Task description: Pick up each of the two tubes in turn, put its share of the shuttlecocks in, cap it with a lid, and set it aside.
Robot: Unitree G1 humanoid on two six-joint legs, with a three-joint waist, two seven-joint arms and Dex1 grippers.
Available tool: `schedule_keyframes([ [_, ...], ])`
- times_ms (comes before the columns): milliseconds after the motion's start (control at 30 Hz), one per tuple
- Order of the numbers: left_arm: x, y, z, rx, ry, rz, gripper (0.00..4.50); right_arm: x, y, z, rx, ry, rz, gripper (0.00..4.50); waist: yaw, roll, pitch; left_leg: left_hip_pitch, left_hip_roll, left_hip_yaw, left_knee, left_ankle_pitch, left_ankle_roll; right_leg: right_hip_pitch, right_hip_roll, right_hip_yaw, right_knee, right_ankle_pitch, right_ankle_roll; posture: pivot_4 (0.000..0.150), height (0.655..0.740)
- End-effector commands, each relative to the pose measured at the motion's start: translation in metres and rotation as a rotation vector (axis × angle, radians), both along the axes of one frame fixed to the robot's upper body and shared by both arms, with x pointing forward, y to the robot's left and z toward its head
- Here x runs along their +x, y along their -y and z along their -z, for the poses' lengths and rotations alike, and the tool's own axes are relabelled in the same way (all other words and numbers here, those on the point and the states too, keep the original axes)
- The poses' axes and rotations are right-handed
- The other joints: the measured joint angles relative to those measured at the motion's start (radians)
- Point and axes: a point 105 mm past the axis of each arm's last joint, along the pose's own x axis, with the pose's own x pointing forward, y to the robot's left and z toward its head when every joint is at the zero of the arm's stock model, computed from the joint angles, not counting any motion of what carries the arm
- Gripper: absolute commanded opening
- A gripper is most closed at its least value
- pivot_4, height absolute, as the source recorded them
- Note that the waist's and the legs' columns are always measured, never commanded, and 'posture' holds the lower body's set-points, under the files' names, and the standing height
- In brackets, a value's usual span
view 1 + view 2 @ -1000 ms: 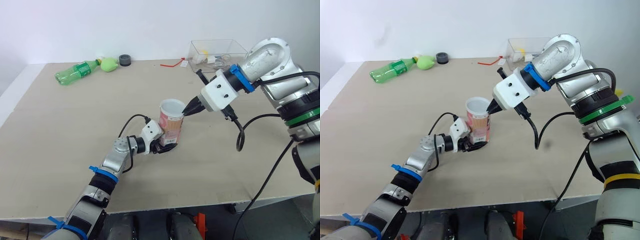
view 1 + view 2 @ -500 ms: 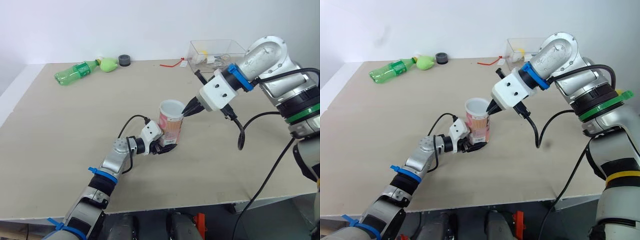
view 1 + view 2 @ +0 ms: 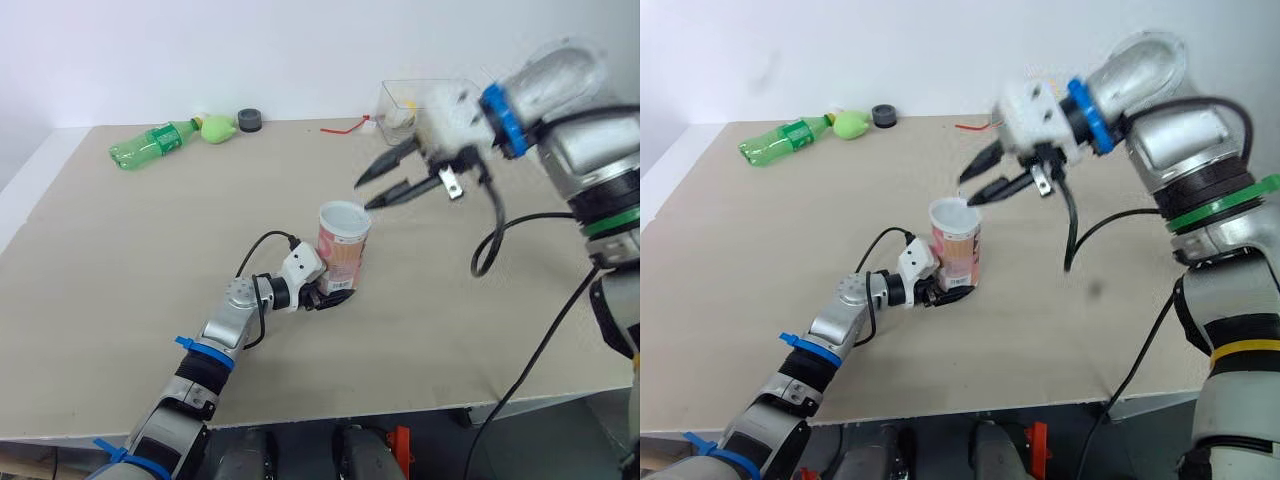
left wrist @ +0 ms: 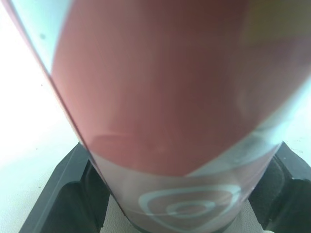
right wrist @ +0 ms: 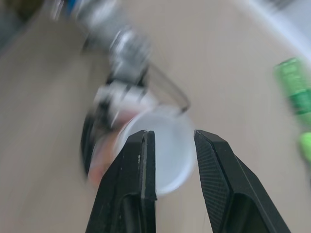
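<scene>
The tube (image 3: 343, 252) stands upright near the middle of the table (image 3: 110, 270). The left gripper (image 3: 330, 293) holds it low down, with one black finger on each side of its foot. The right gripper (image 3: 363, 195) hangs in the air just above the top of the tube and a bit to the side. Its two fingers are a little apart and there is nothing between them. It does not touch the tube.

The top of the tube looks white and round. I cannot tell if that is a lid or just the open mouth. I cannot tell if shuttlecocks are inside.

If it is a lid, I think this tube is full and capped, and it only has to be set aside. If it is the open mouth, a lid has to go on first. After that, the other tube needs the whole job.

A green bottle (image 3: 150, 143) and a clear box (image 3: 430, 103) sit at the back of the table, well apart from the tube.
</scene>
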Motion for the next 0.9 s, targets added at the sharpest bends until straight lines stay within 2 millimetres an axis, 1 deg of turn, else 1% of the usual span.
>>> schedule_keyframes([
  [33, -0.005, 0.001, 0.008, 0.026, -0.027, 0.025, 3.15, 0.010, 0.006, -0.012, 0.146, -0.092, 0.109, 0.59, 0.000, 0.000, 0.000, 0.000, 0.000, 0.000, 0.000, 0.000, 0.000, 0.000, 0.000, 0.000, 0.000, 0.000, 0.000, 0.150, 0.7400],
  [67, -0.005, 0.001, 0.008, 0.026, -0.026, 0.026, 3.15, 0.015, 0.006, -0.008, 0.172, -0.104, 0.143, 0.11, 0.000, 0.000, 0.000, 0.000, 0.000, -0.001, 0.000, 0.000, 0.000, 0.000, 0.000, 0.000, 0.000, 0.000, -0.001, 0.150, 0.7400],
  [100, -0.005, 0.001, 0.008, 0.025, -0.026, 0.026, 3.15, 0.018, 0.006, -0.005, 0.188, -0.112, 0.164, 0.04, 0.000, 0.000, 0.000, 0.000, 0.000, -0.001, 0.000, 0.000, 0.000, 0.000, 0.000, 0.000, 0.000, 0.000, -0.001, 0.150, 0.7400],
  [233, -0.005, 0.001, 0.006, 0.025, -0.021, 0.030, 3.15, 0.023, 0.003, 0.022, 0.208, -0.209, 0.208, 0.04, 0.000, 0.000, 0.000, -0.002, 0.000, -0.001, 0.000, 0.000, 0.000, 0.000, 0.000, -0.001, 0.000, 0.000, -0.001, 0.150, 0.7400],
  [267, -0.005, 0.001, 0.006, 0.025, -0.020, 0.032, 3.15, 0.023, 0.001, 0.029, 0.201, -0.210, 0.206, 0.04, 0.000, 0.000, 0.000, -0.002, 0.000, -0.002, 0.000, 0.000, 0.000, 0.000, 0.000, -0.002, 0.000, 0.000, -0.001, 0.150, 0.7400],
  [300, -0.005, 0.002, 0.005, 0.026, -0.017, 0.036, 3.15, 0.024, -0.001, 0.035, 0.197, -0.217, 0.211, 0.04, 0.000, 0.000, 0.000, -0.002, 0.000, -0.002, 0.000, 0.000, 0.000, 0.000, 0.000, -0.003, 0.000, 0.002, 0.003, 0.150, 0.7400],
  [400, -0.006, 0.003, 0.004, 0.024, -0.014, 0.043, 3.15, 0.022, -0.005, 0.050, 0.162, -0.217, 0.200, 0.04, 0.000, 0.000, 0.000, -0.003, 0.000, -0.002, 0.001, 0.000, 0.000, -0.001, 0.001, -0.006, 0.000, 0.002, 0.004, 0.150, 0.7400],
  [433, -0.006, 0.003, 0.004, 0.024, -0.013, 0.044, 3.15, 0.022, -0.006, 0.053, 0.156, -0.219, 0.198, 0.04, 0.000, 0.000, 0.000, -0.003, 0.000, -0.002, 0.001, 0.000, 0.000, -0.001, 0.005, -0.006, 0.000, 0.002, 0.004, 0.150, 0.7400],
  [567, -0.007, 0.003, 0.004, 0.025, -0.012, 0.043, 3.15, 0.020, -0.011, 0.061, 0.139, -0.225, 0.181, 0.04, 0.000, 0.000, 0.000, -0.003, 0.000, -0.003, 0.001, 0.000, 0.000, -0.001, 0.006, -0.006, 0.000, 0.002, 0.005, 0.150, 0.7400],
  [700, -0.007, 0.002, 0.004, 0.024, -0.015, 0.038, 3.15, 0.016, -0.013, 0.069, 0.080, -0.214, 0.154, 0.04, 0.000, 0.000, 0.000, -0.003, 0.000, -0.003, 0.001, 0.000, 0.000, -0.001, 0.006, -0.006, 0.000, 0.002, 0.005, 0.150, 0.7400],
  [800, -0.007, 0.001, 0.005, 0.027, -0.016, 0.035, 3.15, 0.019, -0.011, 0.084, 0.007, -0.182, 0.159, 0.04, -0.001, 0.000, 0.000, -0.003, 0.000, -0.003, 0.001, 0.000, 0.000, 0.000, 0.007, -0.006, 0.000, 0.002, 0.005, 0.150, 0.7400],
  [900, -0.007, 0.001, 0.005, 0.027, -0.016, 0.033, 3.15, 0.023, -0.010, 0.092, -0.029, -0.169, 0.171, 0.04, -0.001, 0.000, 0.000, -0.002, 0.000, -0.003, 0.001, 0.000, 0.000, 0.000, 0.007, -0.005, 0.000, 0.002, 0.005, 0.150, 0.7400],
])
